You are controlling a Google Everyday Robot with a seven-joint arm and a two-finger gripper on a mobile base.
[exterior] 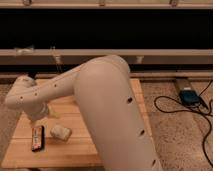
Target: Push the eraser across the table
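Note:
The eraser (37, 138), a small dark block with a red-orange stripe, lies flat near the front left of the light wooden table (75, 152). My white arm sweeps from the lower right up and over the table to the left. The gripper (39, 114) hangs down at its left end, just behind the eraser and a little above the board. It does not show contact with the eraser.
A pale greyish rounded lump (60, 132) lies just right of the eraser. A blue device (189, 96) with black cables (170, 106) sits on the speckled floor to the right. A dark wall with rails runs behind the table.

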